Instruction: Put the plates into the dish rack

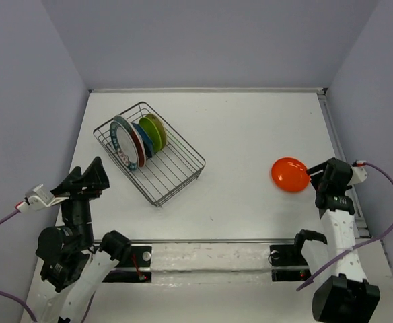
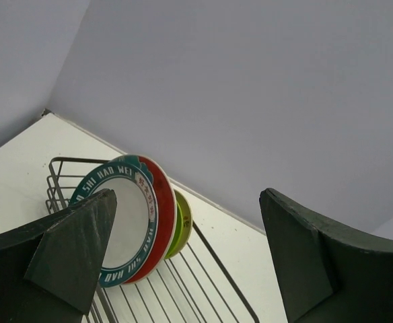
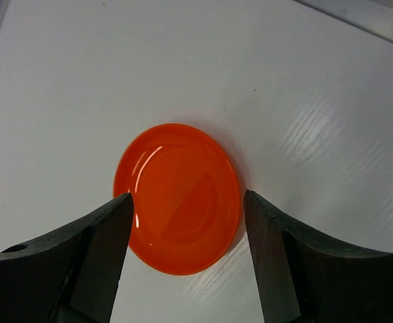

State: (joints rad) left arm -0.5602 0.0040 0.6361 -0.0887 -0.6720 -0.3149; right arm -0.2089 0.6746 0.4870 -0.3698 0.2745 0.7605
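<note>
Spread right gripper (image 3: pixel 188 200) is being held astride the orange plate (image 3: pixel 176 168); "HAO WEI" plate (image 2: pixel 126 225) is being framed by spread left gripper (image 2: pixel 188 195).

Dish rack (image 1: pixel 176 173): grey wire basket, set diagonally on tabletop (image 1: pixel 250 128), left of centre. Standing on edge at its far end, packed close: teal-rimmed white plate (image 1: pixel 124 147) frontmost, then red plate (image 1: pixel 138 144), blue plate (image 1: pixel 145 138), lime green plate (image 1: pixel 155 131). Orange plate (image 1: pixel 290 174) lies flat, face up, far right, well apart from rack.
</note>
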